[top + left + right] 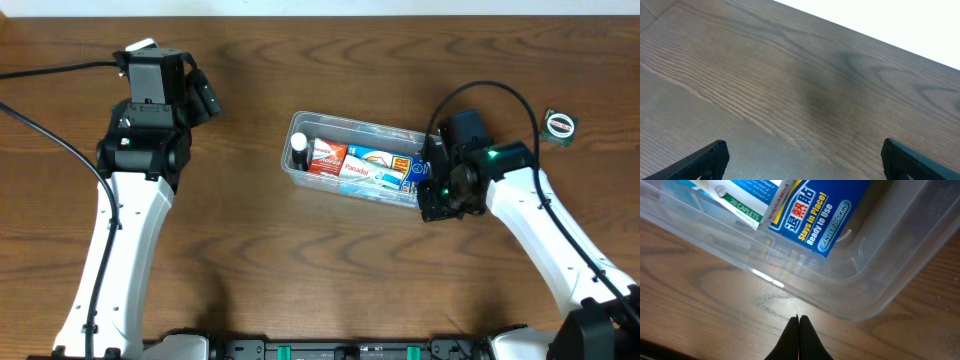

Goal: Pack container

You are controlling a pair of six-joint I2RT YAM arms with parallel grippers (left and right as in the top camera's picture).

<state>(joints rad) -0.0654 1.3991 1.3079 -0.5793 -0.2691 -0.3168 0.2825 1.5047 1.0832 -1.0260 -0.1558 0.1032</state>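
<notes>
The container (296, 168), a clear plastic tub, sits mid-table and holds a small white bottle (300, 152), a red packet (326, 157), a white-and-blue box (368, 165) and a blue packet (412, 172). My right gripper (428, 200) is shut and empty, just outside the tub's right end. In the right wrist view its closed tips (799, 322) rest over bare wood next to the tub's rounded corner (860, 307), with the blue packet (812, 222) inside. My left gripper (205, 100) is open and empty at the far left; its fingers (802, 155) frame bare wood.
A small round green-and-white item (560, 126) lies at the far right of the wooden table (300, 270). Black cables run from both arms. The table's far edge (880, 42) shows in the left wrist view.
</notes>
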